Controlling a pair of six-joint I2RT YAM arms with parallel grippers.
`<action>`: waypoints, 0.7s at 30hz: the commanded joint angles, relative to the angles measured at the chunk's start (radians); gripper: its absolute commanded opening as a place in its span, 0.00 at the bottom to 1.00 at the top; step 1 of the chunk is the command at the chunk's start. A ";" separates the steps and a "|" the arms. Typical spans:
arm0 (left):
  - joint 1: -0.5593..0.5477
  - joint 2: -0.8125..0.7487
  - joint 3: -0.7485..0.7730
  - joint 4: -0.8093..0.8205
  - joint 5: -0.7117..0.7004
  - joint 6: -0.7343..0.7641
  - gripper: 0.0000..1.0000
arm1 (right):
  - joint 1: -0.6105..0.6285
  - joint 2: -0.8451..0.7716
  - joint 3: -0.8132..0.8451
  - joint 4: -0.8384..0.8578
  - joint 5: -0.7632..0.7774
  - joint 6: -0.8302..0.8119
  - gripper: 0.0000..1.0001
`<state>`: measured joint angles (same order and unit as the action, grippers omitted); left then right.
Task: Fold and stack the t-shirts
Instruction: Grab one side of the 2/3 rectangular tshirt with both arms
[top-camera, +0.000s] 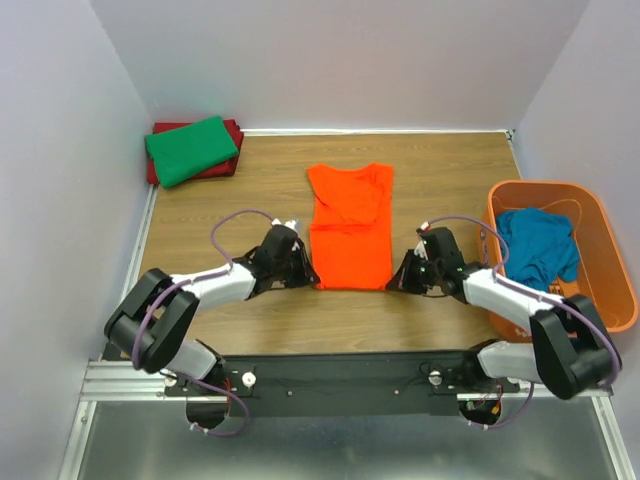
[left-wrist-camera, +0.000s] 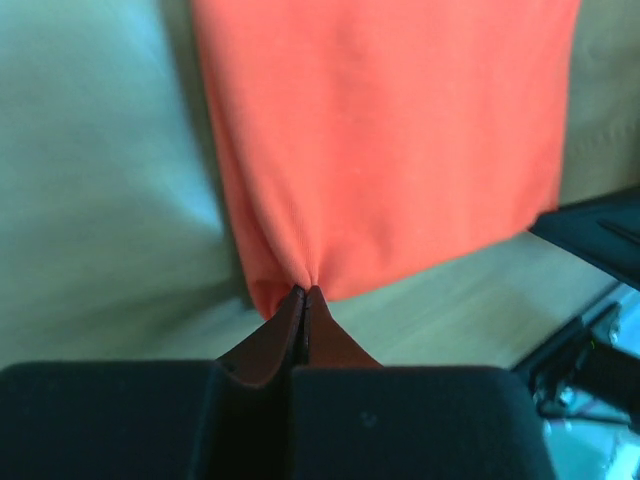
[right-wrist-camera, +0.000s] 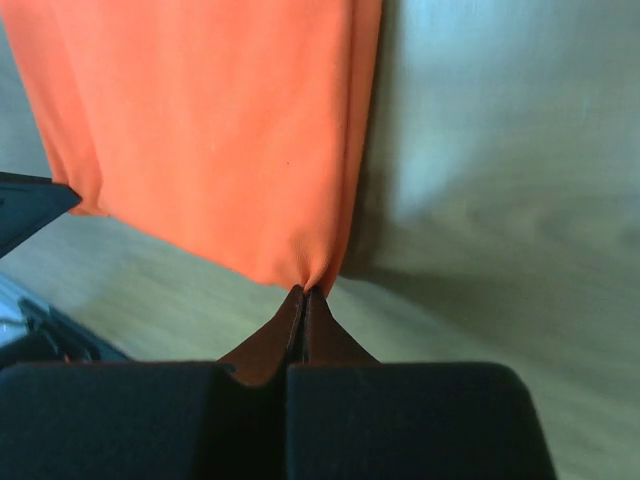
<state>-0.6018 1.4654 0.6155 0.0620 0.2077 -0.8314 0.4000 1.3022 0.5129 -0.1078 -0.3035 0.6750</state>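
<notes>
The orange t-shirt (top-camera: 350, 235) lay lengthwise at the centre of the table (top-camera: 440, 170), with the collar toward the far wall and the hem toward the arm bases. Its long side edges ran roughly parallel.

The left pincer (top-camera: 305, 272) was fully closed on the near-left hem corner. The right pincer (top-camera: 397, 277) was fully closed on the near-right hem corner. In both wrist views, the cloth gathered into a small pucker where the fingertips met. Whether the corners were raised off the table could not be determined.

Bare table lay on both sides of the garment and in a strip between the hem and the near table edge.

The green t-shirt (top-camera: 190, 148) sat folded on the dark red t-shirt (top-camera: 233, 130) in the far-left corner, well apart from the left arm. The orange basket (top-camera: 600, 230) stood at the right table edge, just beside the right arm's forearm, and it held the crumpled teal t-shirt (top-camera: 535, 245). Walls (top-camera: 60, 150) bounded the left, far and right sides.
</notes>
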 joint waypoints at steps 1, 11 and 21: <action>-0.076 -0.097 -0.077 -0.060 -0.050 -0.122 0.00 | 0.042 -0.124 -0.076 -0.105 -0.057 0.060 0.01; -0.153 -0.264 -0.143 -0.189 -0.097 -0.172 0.15 | 0.102 -0.329 -0.154 -0.256 -0.052 0.129 0.18; -0.046 -0.324 0.070 -0.314 -0.200 -0.020 0.33 | 0.102 -0.191 0.261 -0.291 0.165 -0.011 0.56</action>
<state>-0.7113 1.1549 0.6231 -0.2276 0.0742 -0.9249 0.4969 1.0325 0.5823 -0.4324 -0.2581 0.7467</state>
